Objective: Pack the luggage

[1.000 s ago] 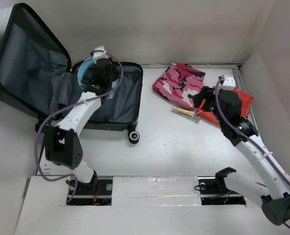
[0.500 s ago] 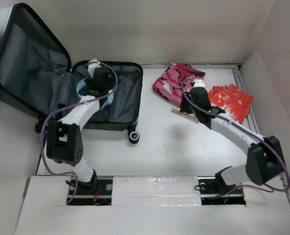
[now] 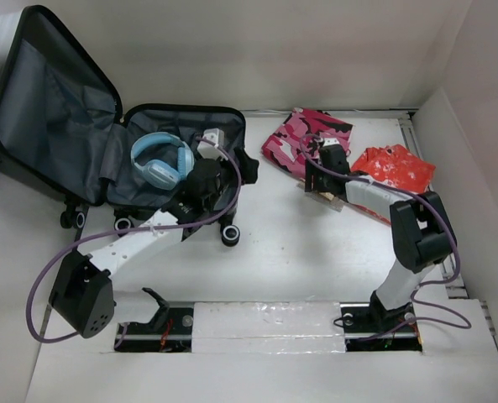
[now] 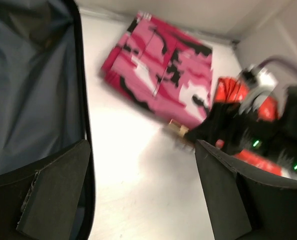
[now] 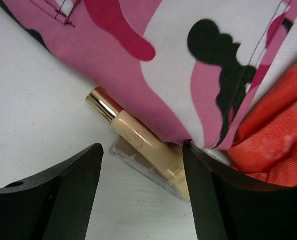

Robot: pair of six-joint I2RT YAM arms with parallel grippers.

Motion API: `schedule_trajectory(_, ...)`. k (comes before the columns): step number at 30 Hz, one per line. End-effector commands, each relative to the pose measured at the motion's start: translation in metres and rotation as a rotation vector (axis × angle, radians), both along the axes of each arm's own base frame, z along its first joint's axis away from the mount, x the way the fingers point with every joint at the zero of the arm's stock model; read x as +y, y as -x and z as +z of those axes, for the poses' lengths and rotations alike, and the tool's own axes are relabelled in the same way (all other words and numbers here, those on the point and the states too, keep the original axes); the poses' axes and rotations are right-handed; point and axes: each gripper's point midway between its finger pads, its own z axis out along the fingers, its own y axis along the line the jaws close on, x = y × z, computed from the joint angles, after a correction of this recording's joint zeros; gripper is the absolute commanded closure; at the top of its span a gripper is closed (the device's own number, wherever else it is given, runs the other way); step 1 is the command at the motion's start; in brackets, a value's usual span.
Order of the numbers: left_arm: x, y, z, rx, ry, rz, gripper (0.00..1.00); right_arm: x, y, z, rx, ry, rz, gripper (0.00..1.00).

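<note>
While the luggage (image 3: 55,109) lies open at the table's (image 3: 299,252) far left, its hard dark lid propped up and its creased grey fabric lining exposed, a pair of light-blue padded headphones (image 3: 160,159) rests in the lower half. The left arm reaches from a low elbow at the near left diagonally across the case's front edge, and the left gripper (image 4: 141,145) hangs over the right rim with its fingers spread wide and nothing between them. Across the table, the right arm folds sharply at the elbow, its forearm pointing left. The right gripper (image 5: 140,147) is held low with its jaws apart on either side of a smooth cream tube (image 5: 153,157) with a shiny gold cap (image 5: 100,102), not clasping it. The tube lies on a flat clear case (image 5: 133,159), at the edge of a folded pink camouflage cloth (image 5: 188,65) and beside a crinkled orange-red garment (image 5: 278,125).
</note>
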Motion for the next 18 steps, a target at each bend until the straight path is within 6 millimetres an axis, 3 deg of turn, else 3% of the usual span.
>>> schedule_trajectory(1,-0.003,0.012,0.004,-0.026,0.054,-0.054,0.19,0.005,-0.022,0.026,-0.088,-0.016,0.029,0.29)
schedule_trajectory(6,-0.002,0.015,0.001,-0.030,0.048,-0.064,0.20,0.007,-0.023,0.031,-0.091,-0.002,0.036,0.28)
schedule_trajectory(10,-0.004,0.013,-0.006,-0.015,0.037,-0.064,0.20,0.016,-0.022,0.009,-0.017,-0.007,0.080,0.28)
schedule_trajectory(13,-0.005,0.012,-0.010,-0.008,0.032,-0.064,0.20,0.018,-0.011,-0.004,0.018,-0.027,0.093,0.31)
schedule_trajectory(18,-0.005,0.012,-0.010,-0.008,0.032,-0.064,0.20,0.018,-0.004,-0.003,0.018,-0.042,0.094,0.40)
